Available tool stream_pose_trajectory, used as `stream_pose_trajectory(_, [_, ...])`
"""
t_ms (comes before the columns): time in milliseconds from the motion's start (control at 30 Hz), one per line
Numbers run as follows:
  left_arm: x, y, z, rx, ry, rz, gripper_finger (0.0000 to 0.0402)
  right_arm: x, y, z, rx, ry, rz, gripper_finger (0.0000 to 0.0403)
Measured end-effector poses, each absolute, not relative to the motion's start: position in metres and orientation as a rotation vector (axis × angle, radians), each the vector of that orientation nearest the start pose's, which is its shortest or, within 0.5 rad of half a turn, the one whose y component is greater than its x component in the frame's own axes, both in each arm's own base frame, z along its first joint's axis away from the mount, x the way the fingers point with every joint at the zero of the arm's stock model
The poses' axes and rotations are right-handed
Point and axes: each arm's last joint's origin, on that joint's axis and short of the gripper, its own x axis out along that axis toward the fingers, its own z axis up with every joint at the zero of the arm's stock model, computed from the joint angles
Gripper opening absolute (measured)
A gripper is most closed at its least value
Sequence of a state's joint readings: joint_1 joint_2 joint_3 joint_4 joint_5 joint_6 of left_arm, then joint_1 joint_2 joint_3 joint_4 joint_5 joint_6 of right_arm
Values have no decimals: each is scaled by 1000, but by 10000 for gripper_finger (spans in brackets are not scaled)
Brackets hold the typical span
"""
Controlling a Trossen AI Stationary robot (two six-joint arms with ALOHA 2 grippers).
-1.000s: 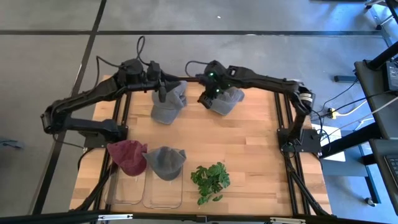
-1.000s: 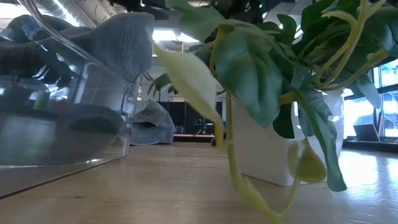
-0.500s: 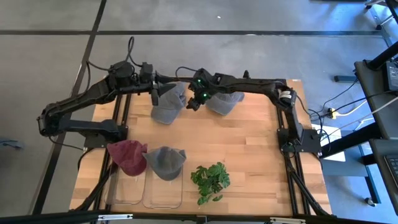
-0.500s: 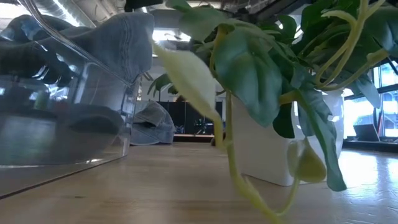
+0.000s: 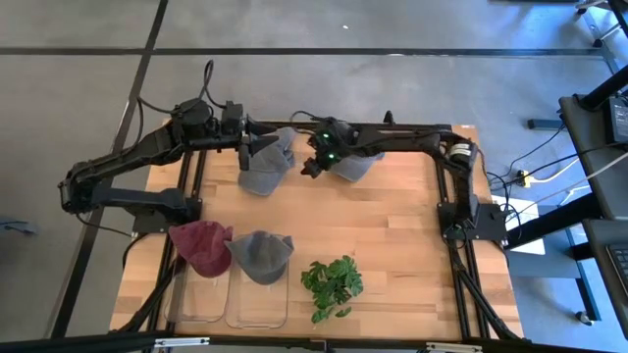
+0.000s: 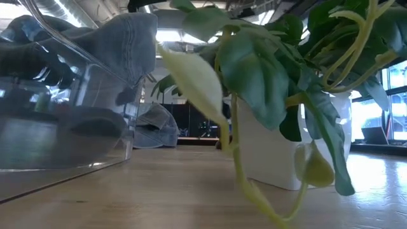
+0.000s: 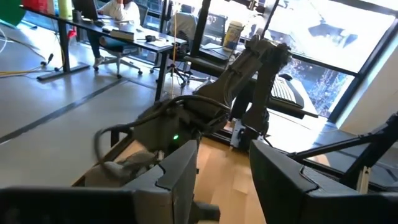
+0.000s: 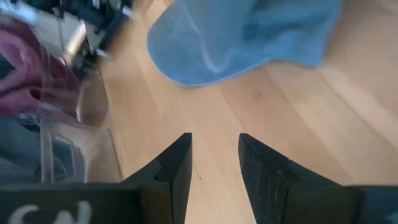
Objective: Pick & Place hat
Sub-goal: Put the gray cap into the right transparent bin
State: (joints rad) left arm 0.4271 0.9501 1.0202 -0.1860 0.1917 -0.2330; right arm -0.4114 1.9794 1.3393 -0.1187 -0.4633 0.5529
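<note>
Showing the far edge of the wooden table (image 5: 392, 235) from above, the high view has both dark arms reaching in toward the middle of that edge. The left gripper (image 5: 251, 149) sits over the far-left part of the table, just above a grey hat (image 5: 263, 169) that lies there. In the left wrist view its two dark fingers (image 7: 180, 174) stand apart with a clear gap between them and nothing in it. The right gripper (image 5: 312, 165) is beside the second grey hat (image 5: 351, 161), which lies at the far edge nearer the middle, just right of the first hat. In the right wrist view its fingers (image 8: 175, 167) are likewise parted and empty, with bare wood between them, and a blue-grey hat (image 8: 242, 37) lies flat on the table beyond the fingertips, apart from them. That view also shows a clear container (image 8: 81, 112) off to one side.

Near the front-left corner of the table, a maroon hat (image 5: 200, 245) and a further grey hat (image 5: 261, 255) rest on two clear trays (image 5: 235, 302) set side by side. A leafy green plant (image 5: 332, 284) stands at the front edge, just right of the trays. In the low view the plant's leaves (image 6: 267, 70) and its white pot (image 6: 267, 152) fill the foreground, with a clear tray wall (image 6: 63, 127) at the left and a grey hat (image 6: 152, 127) visible farther back on the table.
</note>
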Motion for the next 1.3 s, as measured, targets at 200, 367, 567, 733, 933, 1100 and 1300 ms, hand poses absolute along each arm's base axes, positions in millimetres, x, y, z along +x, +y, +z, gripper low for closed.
stream_pose_trajectory(200, [186, 80, 384, -235, 82, 302, 144, 359, -161, 201, 787, 580, -135, 132])
stream_pose_trajectory(367, [185, 82, 384, -215, 81, 356, 145, 331, -175, 223, 817, 594, -172, 132])
stream_pose_trajectory(567, [185, 82, 381, -207, 111, 357, 143, 291, -197, 251, 687, 589, -223, 132])
stream_pose_trajectory(733, [185, 82, 379, -210, 135, 357, 145, 275, -211, 259, 701, 563, -336, 132])
stream_pose_trajectory(933, [185, 81, 378, -212, 142, 355, 144, 257, -215, 247, 638, 738, -439, 132])
stream_pose_trajectory(1100, [185, 81, 378, -212, 142, 356, 144, 248, -218, 243, 612, 804, -438, 132])
stream_pose_trajectory(1300, [185, 82, 378, -212, 141, 358, 144, 247, -222, 243, 628, 780, -463, 148])
